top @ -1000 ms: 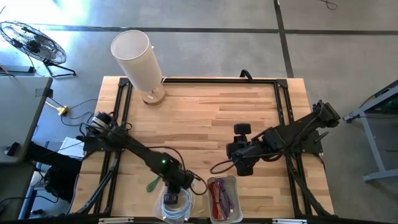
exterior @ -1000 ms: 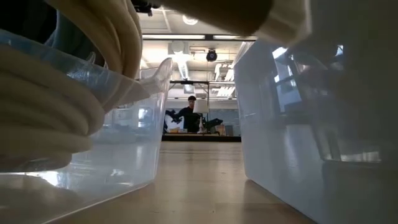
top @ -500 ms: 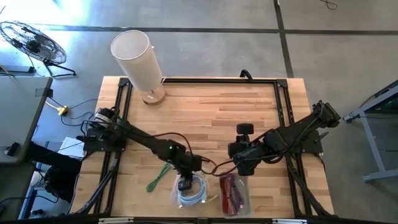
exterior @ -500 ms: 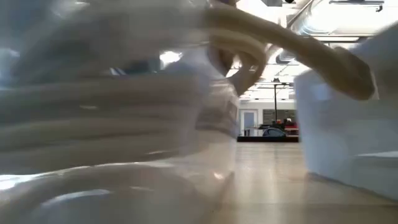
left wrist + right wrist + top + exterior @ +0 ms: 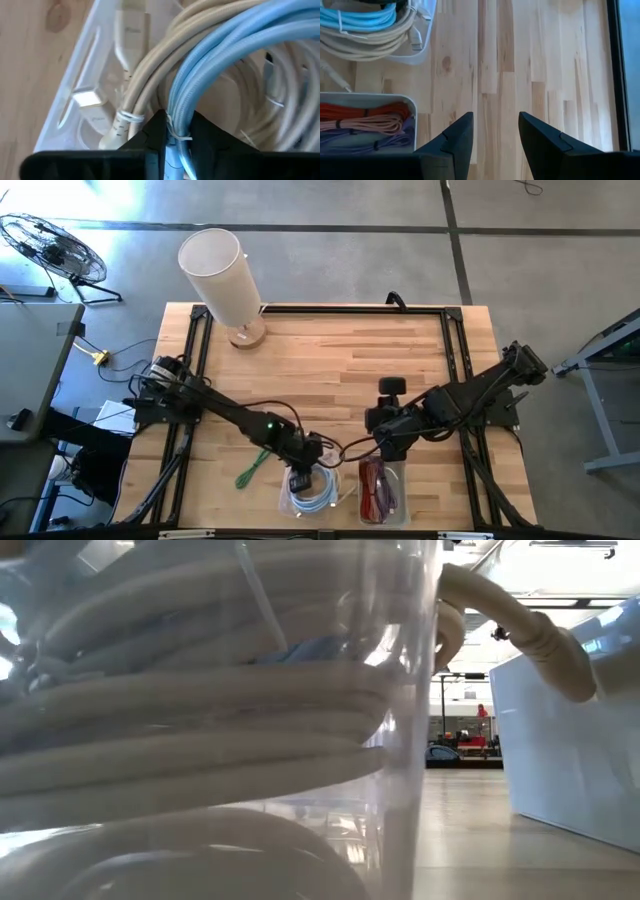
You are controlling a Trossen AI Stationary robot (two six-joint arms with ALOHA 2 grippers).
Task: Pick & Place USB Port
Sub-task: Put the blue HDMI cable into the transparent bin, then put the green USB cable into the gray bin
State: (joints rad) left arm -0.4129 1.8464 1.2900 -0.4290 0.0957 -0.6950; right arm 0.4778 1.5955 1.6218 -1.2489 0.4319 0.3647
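The light-blue USB cable lay coiled with cream cables in a clear bin at the surface's front edge. The left end effector was easing open around the blue bundle at its tie, so the pick looked under way, with lifting and placing left to do. The right end effector hung released beside the bin of red cables. Open wood lay behind both bins; the bin walls crowded any withdrawal.
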